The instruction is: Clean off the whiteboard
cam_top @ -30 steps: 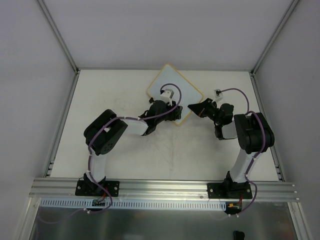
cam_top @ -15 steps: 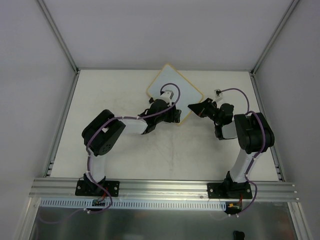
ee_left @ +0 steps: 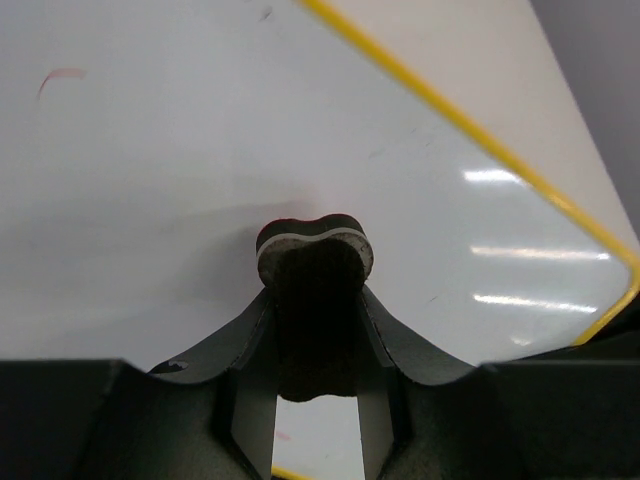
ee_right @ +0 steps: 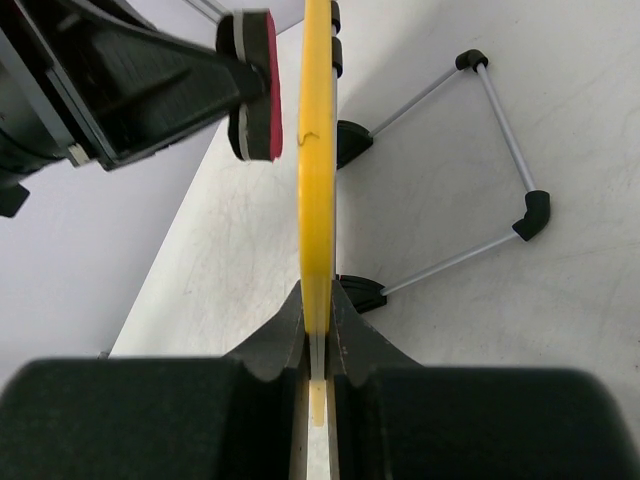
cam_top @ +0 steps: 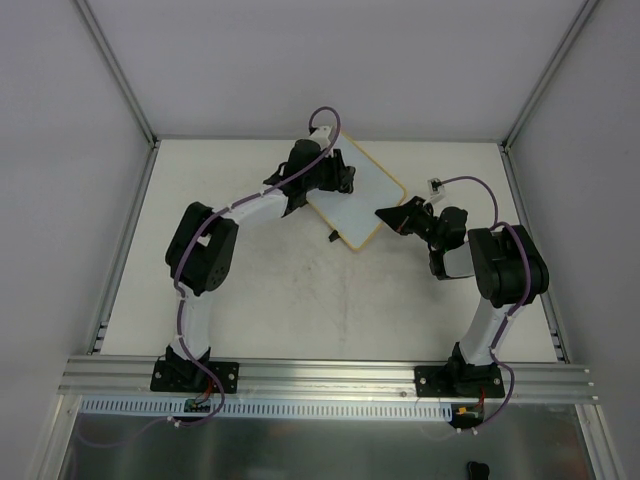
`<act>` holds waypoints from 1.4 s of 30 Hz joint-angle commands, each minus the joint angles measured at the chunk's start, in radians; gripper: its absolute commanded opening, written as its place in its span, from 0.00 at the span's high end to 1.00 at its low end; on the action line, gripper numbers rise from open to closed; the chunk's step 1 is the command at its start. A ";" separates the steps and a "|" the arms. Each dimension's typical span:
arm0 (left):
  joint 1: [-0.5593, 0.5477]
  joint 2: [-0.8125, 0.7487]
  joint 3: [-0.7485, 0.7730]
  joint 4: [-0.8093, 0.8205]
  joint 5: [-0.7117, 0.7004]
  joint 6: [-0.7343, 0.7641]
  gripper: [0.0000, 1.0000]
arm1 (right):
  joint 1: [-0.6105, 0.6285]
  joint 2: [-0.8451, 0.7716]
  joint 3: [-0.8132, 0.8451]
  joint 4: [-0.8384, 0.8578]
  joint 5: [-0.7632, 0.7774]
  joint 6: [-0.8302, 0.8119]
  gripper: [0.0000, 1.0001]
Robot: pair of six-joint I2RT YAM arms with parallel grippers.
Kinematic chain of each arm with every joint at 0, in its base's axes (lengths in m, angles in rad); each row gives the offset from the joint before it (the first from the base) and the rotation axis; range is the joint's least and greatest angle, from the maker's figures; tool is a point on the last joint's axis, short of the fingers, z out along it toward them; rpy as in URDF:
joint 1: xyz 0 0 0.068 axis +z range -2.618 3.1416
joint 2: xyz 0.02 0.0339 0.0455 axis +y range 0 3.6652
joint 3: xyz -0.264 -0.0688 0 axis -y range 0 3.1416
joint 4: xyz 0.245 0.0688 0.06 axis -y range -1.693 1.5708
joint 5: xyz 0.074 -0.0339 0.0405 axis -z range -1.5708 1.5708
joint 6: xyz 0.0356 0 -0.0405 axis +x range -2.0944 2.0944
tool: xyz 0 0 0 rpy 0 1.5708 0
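r pincer (ee_right: 317, 310) clamps whiteboard (ee_left: 200, 150) edge, l pincer (ee_left: 315, 310) clamps eraser (ee_left: 314, 245); board mostly clean, faint red mark (ee_left: 60, 76) up-left of l pincer unwiped.

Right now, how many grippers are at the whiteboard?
2. The left gripper, shut on the eraser, is at the whiteboard's far-left part; the right gripper clamps its near-right edge. No third gripper shows.

We see bright, even light; glare streaks cross the whiteboard (ee_left: 300, 140) at right, and both wrist views blur along the bottom.
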 commanded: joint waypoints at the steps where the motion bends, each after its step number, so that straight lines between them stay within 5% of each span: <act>1: -0.024 0.040 0.103 -0.023 0.125 0.051 1.00 | 0.015 -0.001 0.014 0.221 -0.069 -0.012 1.00; 12: -0.047 0.050 -0.049 0.187 0.146 0.085 1.00 | 0.015 0.000 0.020 0.221 -0.072 -0.010 1.00; 30: -0.202 -0.039 -0.330 0.205 -0.066 0.096 1.00 | 0.015 -0.006 0.012 0.221 -0.072 -0.012 1.00; 42: -0.069 -0.088 -0.402 0.192 -0.056 -0.033 1.00 | 0.015 -0.009 0.011 0.221 -0.074 -0.012 1.00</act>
